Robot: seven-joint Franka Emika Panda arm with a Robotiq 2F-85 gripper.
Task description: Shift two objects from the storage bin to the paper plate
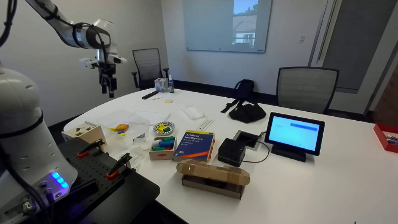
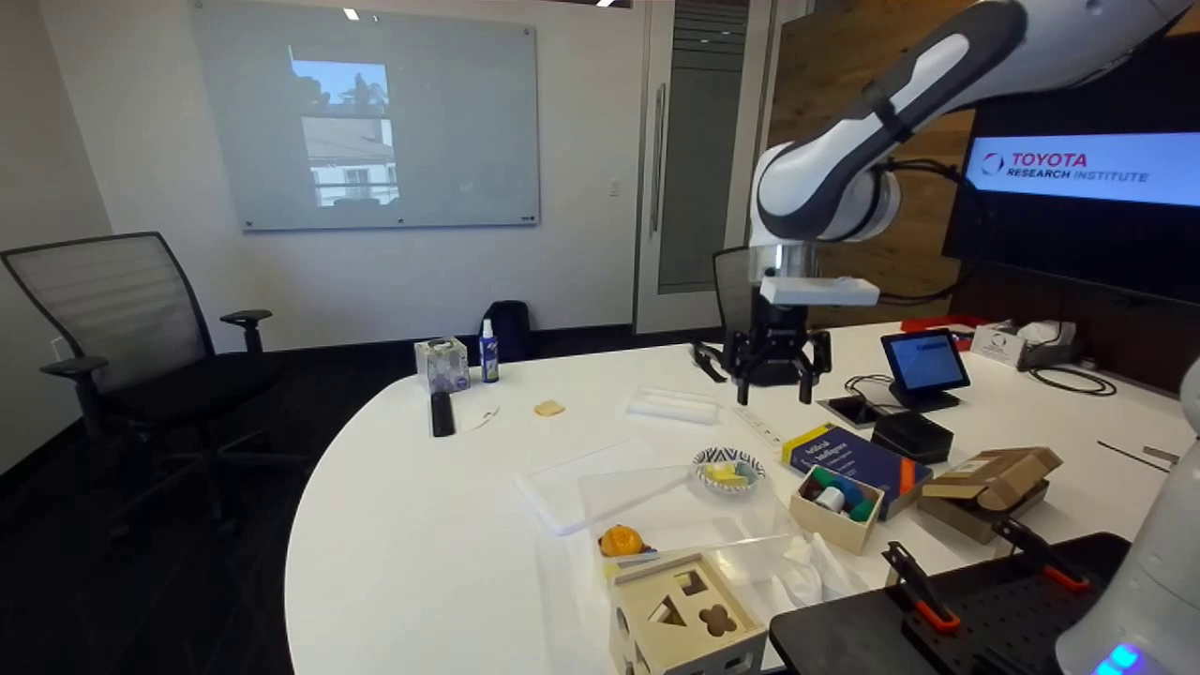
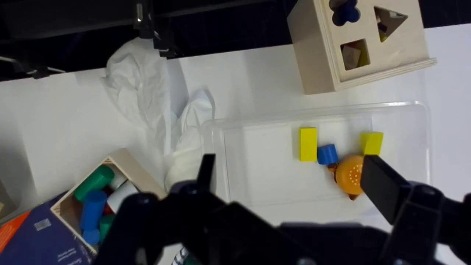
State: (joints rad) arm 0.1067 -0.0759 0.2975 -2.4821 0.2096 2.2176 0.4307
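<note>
The clear plastic storage bin (image 3: 265,165) lies below my gripper in the wrist view; it also shows in both exterior views (image 1: 140,132) (image 2: 694,534). It holds a yellow block (image 3: 308,144), a blue cylinder (image 3: 327,154), an orange toy (image 3: 347,175) and a second yellow block (image 3: 371,142). The small round paper plate with a patterned rim (image 1: 172,124) (image 2: 702,458) holds yellow and green blocks; only its edge (image 3: 179,256) shows in the wrist view. My gripper (image 1: 108,91) (image 2: 774,392) (image 3: 290,167) is open and empty, high above the table. One finger partly covers the orange toy.
A wooden shape box (image 2: 680,647) stands beside the bin. A small wooden box (image 1: 161,156) of cylinders sits near the plate, against the blue book (image 1: 194,144). A cardboard box (image 1: 213,172), a black device (image 1: 231,152) and white crumpled cloth (image 3: 136,84) are nearby.
</note>
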